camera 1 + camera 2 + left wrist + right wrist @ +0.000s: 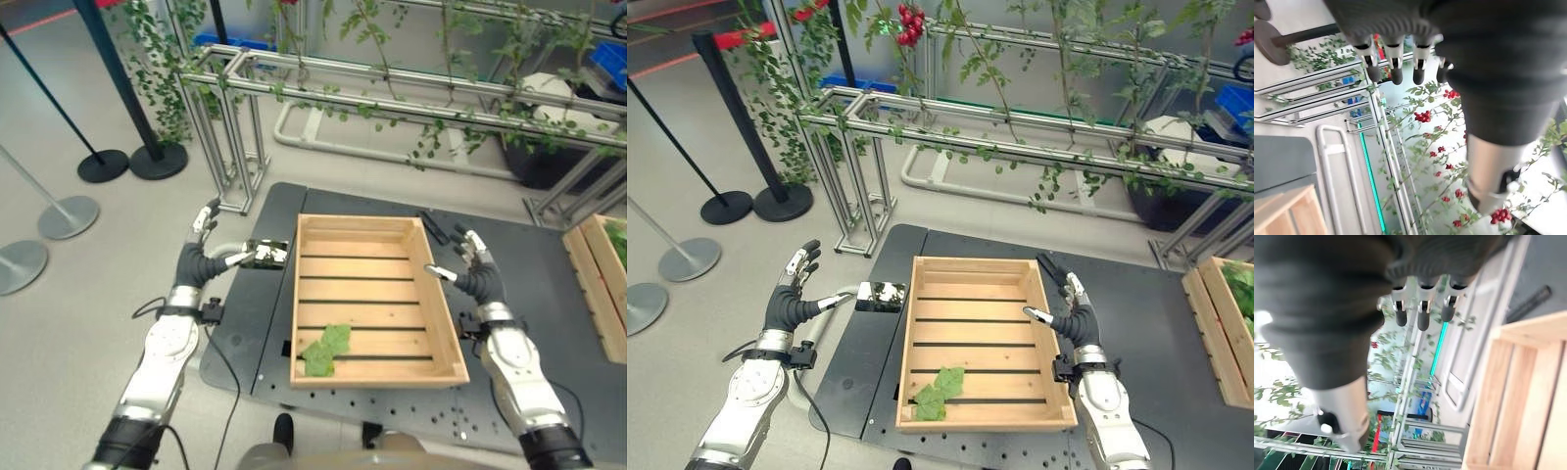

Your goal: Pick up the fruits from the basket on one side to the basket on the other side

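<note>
A slatted wooden crate [367, 373] lies in the middle of the dark table [549, 284]. It holds only two green leaves [325, 350] in its near left corner. A second wooden crate [593, 284] with some greenery in it sits at the table's right edge. My left hand [201, 257] hovers off the table's left side, open with straight fingers [1396, 73]. My right hand [475, 269] stands by the middle crate's right wall, also open, its fingers [1422, 318] straight. Neither hand holds anything. Red fruit clusters [909, 22] hang on the vines behind.
An aluminium frame [235, 147] draped with vines stands behind the table. A small shiny block [266, 253] sits at the table's left edge by my left thumb. A black strip [436, 227] lies behind the crate's far right corner. Stanchion bases [103, 164] stand on the floor at left.
</note>
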